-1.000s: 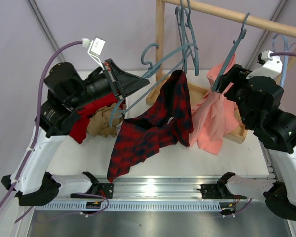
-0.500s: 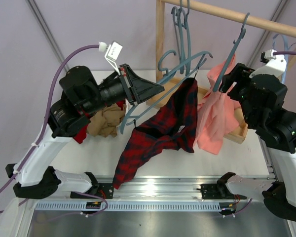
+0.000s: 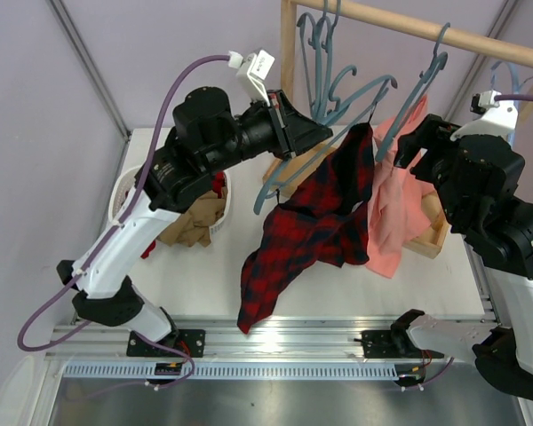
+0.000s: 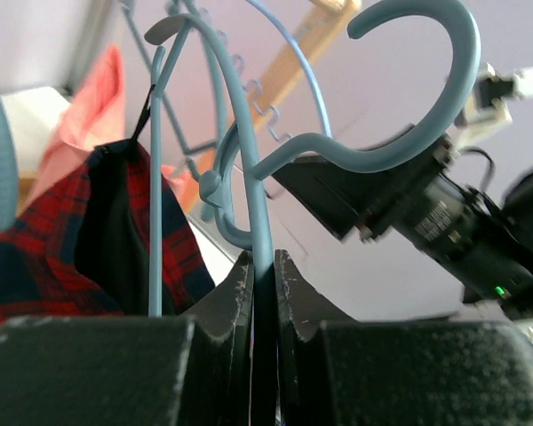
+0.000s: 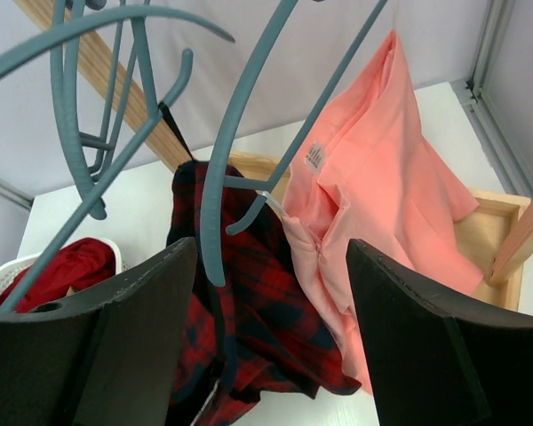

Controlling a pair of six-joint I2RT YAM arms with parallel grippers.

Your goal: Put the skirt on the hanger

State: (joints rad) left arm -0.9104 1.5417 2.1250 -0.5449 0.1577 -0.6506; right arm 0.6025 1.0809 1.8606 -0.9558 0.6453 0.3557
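My left gripper [image 3: 306, 135] is raised high and shut on the upper arm of the slate-blue hanger [image 3: 280, 177]. In the left wrist view the jaws [image 4: 264, 266] pinch that arm, with the hanger's hook [image 4: 426, 80] above. The red-and-black plaid skirt [image 3: 311, 231] hangs by a black loop from the hanger's far arm and droops to the table's front edge. It also shows in the left wrist view [image 4: 62, 257] and the right wrist view [image 5: 266, 328]. My right gripper [image 3: 407, 146] is open and empty beside the skirt, its jaws [image 5: 266, 302] spread wide.
A salmon-pink garment [image 3: 391, 213] hangs on another hanger [image 3: 426, 75] from the wooden rail [image 3: 409, 27]. Several more hangers [image 3: 324, 53] hang on the rail. A wooden base frame [image 3: 435, 238] lies under it. A white basket [image 3: 124, 191] holds tan and red cloth.
My left arm has swung right toward the rail, carrying the hanger and skirt along with it. The right arm has barely moved.
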